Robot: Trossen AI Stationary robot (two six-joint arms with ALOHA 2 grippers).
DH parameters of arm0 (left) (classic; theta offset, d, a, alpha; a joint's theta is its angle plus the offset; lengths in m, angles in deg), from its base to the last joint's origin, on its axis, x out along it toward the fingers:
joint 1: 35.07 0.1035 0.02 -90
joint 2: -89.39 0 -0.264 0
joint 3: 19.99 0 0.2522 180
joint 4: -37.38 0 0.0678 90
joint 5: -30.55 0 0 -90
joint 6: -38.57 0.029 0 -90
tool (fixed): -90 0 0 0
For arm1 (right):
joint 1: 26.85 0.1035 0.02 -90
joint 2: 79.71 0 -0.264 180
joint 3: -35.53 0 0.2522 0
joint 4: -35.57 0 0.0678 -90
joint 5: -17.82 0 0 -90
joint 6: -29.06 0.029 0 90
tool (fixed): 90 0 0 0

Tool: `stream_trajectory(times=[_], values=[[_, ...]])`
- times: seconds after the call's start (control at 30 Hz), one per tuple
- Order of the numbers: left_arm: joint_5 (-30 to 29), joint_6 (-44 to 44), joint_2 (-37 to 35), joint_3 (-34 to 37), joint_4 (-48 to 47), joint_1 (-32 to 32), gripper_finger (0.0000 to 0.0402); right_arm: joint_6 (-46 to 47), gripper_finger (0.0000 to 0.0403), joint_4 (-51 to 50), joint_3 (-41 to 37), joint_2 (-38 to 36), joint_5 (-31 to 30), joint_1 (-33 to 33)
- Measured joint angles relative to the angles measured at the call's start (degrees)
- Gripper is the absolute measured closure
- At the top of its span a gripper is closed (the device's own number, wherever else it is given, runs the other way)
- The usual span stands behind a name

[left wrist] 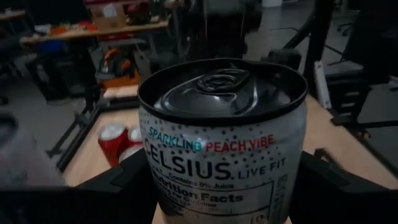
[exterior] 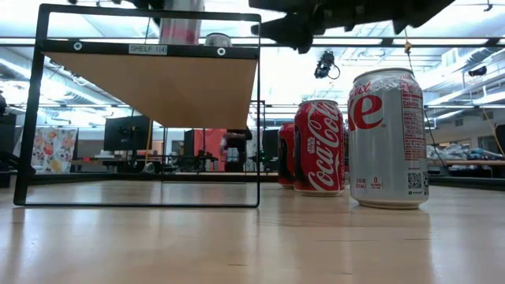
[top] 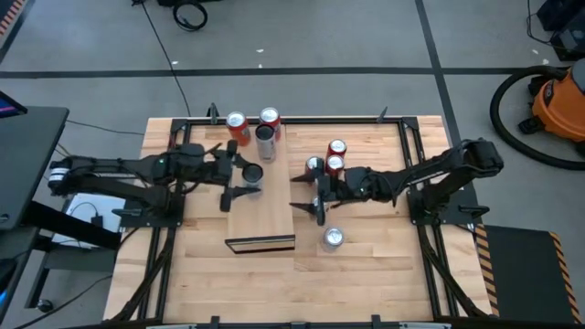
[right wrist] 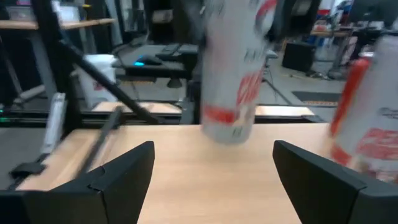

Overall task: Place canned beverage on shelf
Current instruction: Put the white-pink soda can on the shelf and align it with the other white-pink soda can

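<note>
Left wrist view: left tool (left wrist: 217, 186) grips Celsius can (left wrist: 221, 143).

Grey concrete floor (top: 347, 37) with dark seam lines; orange shop vac (top: 559, 100) with black hose at far right; black cable coil (top: 190, 14) on floor; ceiling strip lights (exterior: 331, 75) bright; desks and monitor (exterior: 130, 132) beyond slatted wood worktop (top: 366, 274)

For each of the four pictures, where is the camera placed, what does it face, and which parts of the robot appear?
High view: above the table, looking down on shelf and both arms.
Low view: at tabletop height, facing the shelf's open end and the silver can; arms above.
Left wrist view: on the left arm, facing the Celsius can between its fingers.
Right wrist view: on the right arm, open fingers facing along the shelf top.
Shared: high and left wrist views both show the Celsius can.
</note>
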Motion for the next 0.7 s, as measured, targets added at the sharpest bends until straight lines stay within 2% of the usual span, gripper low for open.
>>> stream_trajectory(times=[0.23,0.7], values=[[1.6,-1.7,0.9,5.1,10.4,2.1,0.0126,0.8,0.0066,2.3,0.0,0.2,2.4,-2.0],[1.3,-4.2,0.9,5.4,5.1,2.0,0.0124,0.8,0.0066,2.1,0.0,0.2,3.2,-1.7]])
